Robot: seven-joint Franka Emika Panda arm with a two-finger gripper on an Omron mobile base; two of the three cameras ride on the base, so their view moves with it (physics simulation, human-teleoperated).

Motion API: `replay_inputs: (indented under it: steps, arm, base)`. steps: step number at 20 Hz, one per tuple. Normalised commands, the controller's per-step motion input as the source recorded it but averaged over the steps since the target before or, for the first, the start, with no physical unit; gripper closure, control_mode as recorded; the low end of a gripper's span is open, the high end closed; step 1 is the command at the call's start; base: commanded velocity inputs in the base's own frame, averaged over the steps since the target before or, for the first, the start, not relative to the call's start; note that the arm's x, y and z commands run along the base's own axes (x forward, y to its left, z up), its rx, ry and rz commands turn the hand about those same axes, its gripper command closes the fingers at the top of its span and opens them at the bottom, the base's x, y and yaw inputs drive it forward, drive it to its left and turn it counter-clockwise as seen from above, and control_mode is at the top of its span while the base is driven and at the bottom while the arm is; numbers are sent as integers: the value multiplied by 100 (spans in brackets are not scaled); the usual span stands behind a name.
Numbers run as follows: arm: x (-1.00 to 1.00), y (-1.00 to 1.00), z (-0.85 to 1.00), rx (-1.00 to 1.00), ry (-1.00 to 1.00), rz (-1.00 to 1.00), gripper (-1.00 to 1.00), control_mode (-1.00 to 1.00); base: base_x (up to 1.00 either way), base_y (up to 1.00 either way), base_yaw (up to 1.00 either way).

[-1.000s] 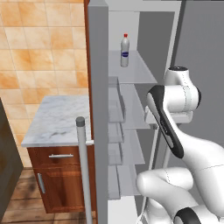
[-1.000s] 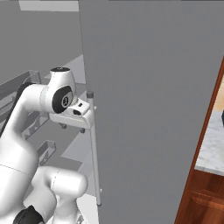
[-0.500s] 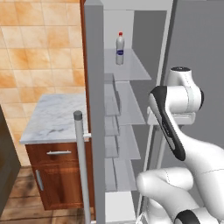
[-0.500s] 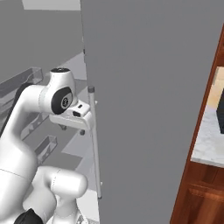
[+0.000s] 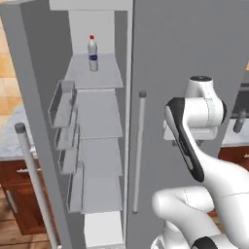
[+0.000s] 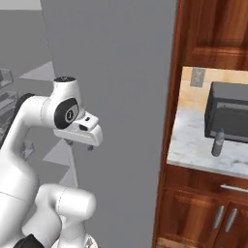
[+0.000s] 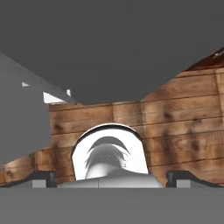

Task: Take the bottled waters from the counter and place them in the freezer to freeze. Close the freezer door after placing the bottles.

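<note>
One bottled water (image 5: pixel 92 53), red-capped with a blue label, stands upright on the top shelf of the open freezer (image 5: pixel 99 121). The freezer door (image 5: pixel 31 92) hangs open at the left, bins on its inner face. A second bottled water (image 6: pixel 218 142) stands upright on the marble counter (image 6: pixel 191 147), right in front of a dark toaster oven (image 6: pixel 228 117); the left base view has this bottle (image 5: pixel 238 121) at its right edge. My gripper (image 6: pixel 81 145) hangs open and empty in front of the shut grey twin door (image 6: pixel 126 97), well left of that bottle. Its fingertips (image 7: pixel 41 177) stand wide apart over the wooden floor.
The twin door's long bar handle (image 5: pixel 139 146) runs just left of my arm. The freezer door's bar handle (image 5: pixel 30 180) stands out at the lower left. Reddish-brown cabinets (image 6: pixel 208 208) sit under the counter, and a tall wooden panel (image 6: pixel 174 97) edges the refrigerator.
The whole picture has shifted: the base has moved right, bringing the right-hand counter, toaster oven and second bottle into view. The arm holds the same pose with its jaws open.
</note>
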Motion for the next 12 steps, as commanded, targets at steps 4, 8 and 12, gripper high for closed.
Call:
replay_inputs:
  steps: [4,8,12]
  arm:
    - [0,0,0,0,0,0,-100,100]
    - [0,0,0,0,0,0,-100,100]
    - [0,0,0,0,0,0,-100,100]
  base:
    - [1,-100,1]
    - [1,-100,12]
    - [17,-92,19]
